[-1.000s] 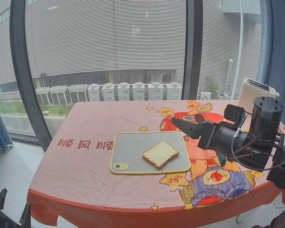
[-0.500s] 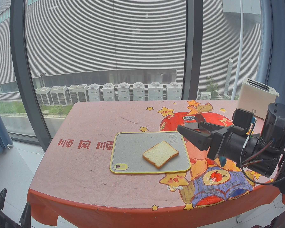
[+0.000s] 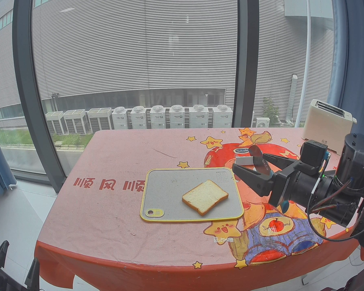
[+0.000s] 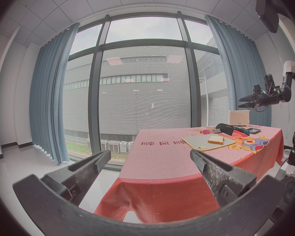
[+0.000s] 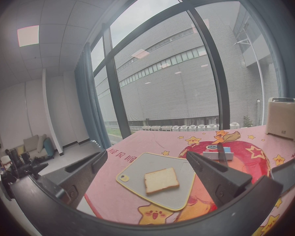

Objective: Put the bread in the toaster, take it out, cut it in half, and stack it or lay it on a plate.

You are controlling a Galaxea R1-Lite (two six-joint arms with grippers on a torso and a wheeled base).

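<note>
A slice of bread (image 3: 205, 197) lies flat on the grey, yellow-rimmed cutting board (image 3: 166, 188) in the middle of the table. The cream toaster (image 3: 326, 124) stands at the far right corner. My right gripper (image 3: 252, 165) hovers open and empty just right of the board, above the table, pointing at the bread. In the right wrist view the bread (image 5: 161, 180) lies ahead of the open right gripper (image 5: 147, 155), with the toaster (image 5: 283, 117) beyond. My left gripper (image 4: 147, 161) is open and empty, low and off the table's left front corner (image 3: 18, 259).
A dark knife in a white holder (image 3: 250, 159) stands behind my right gripper. A dark plate (image 5: 286, 171) sits on the table's right side. The red printed tablecloth (image 3: 121, 158) has bare room left of the board. Windows close off the far side.
My right arm has drawn back to the right, away from the board. Its fingers now show spread apart. The bread has not moved.
</note>
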